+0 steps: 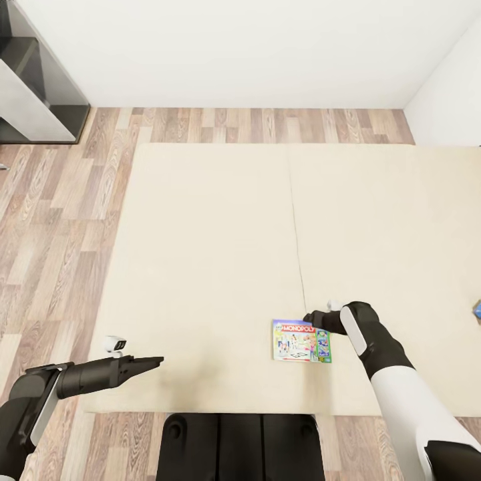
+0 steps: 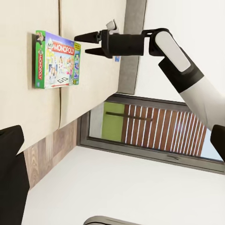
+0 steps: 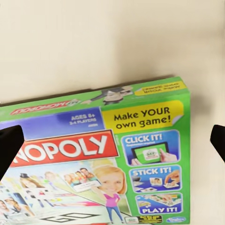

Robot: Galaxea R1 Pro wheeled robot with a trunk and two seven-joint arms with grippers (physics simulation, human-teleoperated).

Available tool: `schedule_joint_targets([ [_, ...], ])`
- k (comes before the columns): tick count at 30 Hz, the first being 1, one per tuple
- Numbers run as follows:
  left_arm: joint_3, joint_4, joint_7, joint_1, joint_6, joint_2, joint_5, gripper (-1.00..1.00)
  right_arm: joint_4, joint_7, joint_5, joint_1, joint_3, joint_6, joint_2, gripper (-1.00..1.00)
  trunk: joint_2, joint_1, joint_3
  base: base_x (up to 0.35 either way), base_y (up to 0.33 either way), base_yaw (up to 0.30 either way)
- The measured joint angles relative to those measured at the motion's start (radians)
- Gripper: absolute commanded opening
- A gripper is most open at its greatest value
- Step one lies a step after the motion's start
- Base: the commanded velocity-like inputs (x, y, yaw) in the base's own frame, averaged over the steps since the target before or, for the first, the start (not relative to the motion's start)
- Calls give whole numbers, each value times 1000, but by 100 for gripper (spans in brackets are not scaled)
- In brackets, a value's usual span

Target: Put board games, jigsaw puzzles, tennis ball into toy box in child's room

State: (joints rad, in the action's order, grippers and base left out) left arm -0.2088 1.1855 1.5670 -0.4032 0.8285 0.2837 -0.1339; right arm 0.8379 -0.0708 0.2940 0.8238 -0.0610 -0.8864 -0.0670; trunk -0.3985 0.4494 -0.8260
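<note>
A green Monopoly board game (image 1: 300,341) lies flat on the cream bed (image 1: 214,254), near its front edge and across the seam. My right gripper (image 1: 308,318) hovers just above the box's far right corner, pointing left, open, holding nothing. In the left wrist view its two fingers (image 2: 86,43) are spread beside the box (image 2: 56,60). In the right wrist view the lid (image 3: 103,154) lies between the open gripper (image 3: 112,143) tips. My left gripper (image 1: 157,362) is over the bed's front left, well apart from the box, open and empty. A small blue thing (image 1: 477,308), cut off, lies far right on the bed.
Wood-plank floor (image 1: 60,220) runs along the bed's left side and behind it, up to white walls. A dark and grey cabinet (image 1: 33,80) stands at the back left. My black base (image 1: 240,444) is against the bed's front edge. A window (image 2: 154,126) is in the left wrist view.
</note>
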Motion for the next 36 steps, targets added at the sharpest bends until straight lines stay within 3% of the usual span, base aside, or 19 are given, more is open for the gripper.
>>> schedule_joint_targets([
  [10, 1, 0, 0, 0, 0, -1, 2, 100, -1, 0, -1, 1, 10, 2, 0, 100, 0, 0, 5, 0, 0, 0],
  [22, 2, 0, 0, 0, 1, -2, 4, 100, -45, 0, 0, 1, 82, 31, 0, 100, 0, 0, 5, 0, 0, 0],
  [36, 1, 0, 0, 0, 1, 0, 4, 100, -87, 4, 2, 2, 93, 57, 0, 100, -1, -1, 5, 0, 0, 0],
])
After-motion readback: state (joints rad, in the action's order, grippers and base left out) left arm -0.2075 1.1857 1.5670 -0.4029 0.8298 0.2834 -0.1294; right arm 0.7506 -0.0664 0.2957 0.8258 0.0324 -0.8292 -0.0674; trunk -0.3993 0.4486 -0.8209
